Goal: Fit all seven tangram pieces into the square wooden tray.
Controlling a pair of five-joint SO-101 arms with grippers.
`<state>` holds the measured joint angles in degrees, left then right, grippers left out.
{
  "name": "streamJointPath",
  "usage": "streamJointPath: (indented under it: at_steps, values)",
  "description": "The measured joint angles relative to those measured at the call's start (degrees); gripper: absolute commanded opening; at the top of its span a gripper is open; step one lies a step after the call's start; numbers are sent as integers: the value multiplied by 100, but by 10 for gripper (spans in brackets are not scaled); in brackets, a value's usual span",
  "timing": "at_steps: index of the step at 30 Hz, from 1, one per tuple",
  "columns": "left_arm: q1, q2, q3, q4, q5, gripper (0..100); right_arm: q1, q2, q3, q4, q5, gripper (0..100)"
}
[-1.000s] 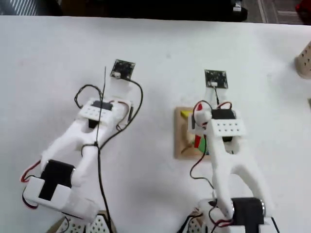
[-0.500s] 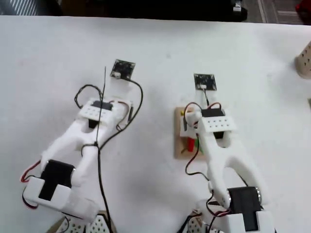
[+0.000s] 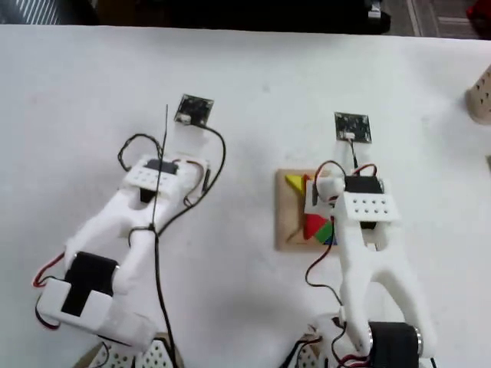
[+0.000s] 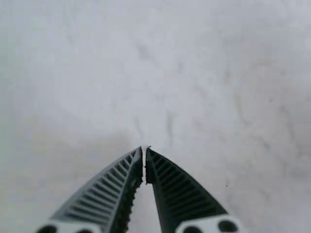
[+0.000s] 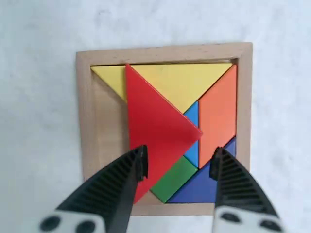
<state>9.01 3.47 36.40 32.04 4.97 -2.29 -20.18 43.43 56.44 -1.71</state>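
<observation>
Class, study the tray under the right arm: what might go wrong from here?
The red triangle seems to overlap the yellow triangle, leaving bare floor along one tray wall; pressing down may jam it tilted. The open right gripper hovers above it, so a sideways nudge might dislodge its neighbours.

Table point(image 3: 245, 69): white, matt top, faintly mottled, spanning the full width. Beyond its far edge: dark strip point(image 3: 230, 11), pale slatted item point(image 3: 31, 11) at one corner, grey floor point(image 3: 441, 19) at the other. Perforated wooden block point(image 3: 481, 96) at the table's side edge.

A white table point(image 3: 253, 73) carries the square wooden tray point(image 3: 282, 218)
</observation>
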Motion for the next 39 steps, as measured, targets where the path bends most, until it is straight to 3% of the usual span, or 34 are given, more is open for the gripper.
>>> streamJointPath:
  at_steps: [5,10,12,29,39]
  values:
    - [0,0,0,0,0,38,211,-9,0,0,18,199]
    - [0,0,0,0,0,38,563,-9,0,-70,18,5]
    - [0,0,0,0,0,38,668,-9,0,-237,18,43]
    - [0,0,0,0,0,38,949,220,475,-1793,26,18]
    - [0,0,0,0,0,38,949,1451,-290,-1442,26,18]
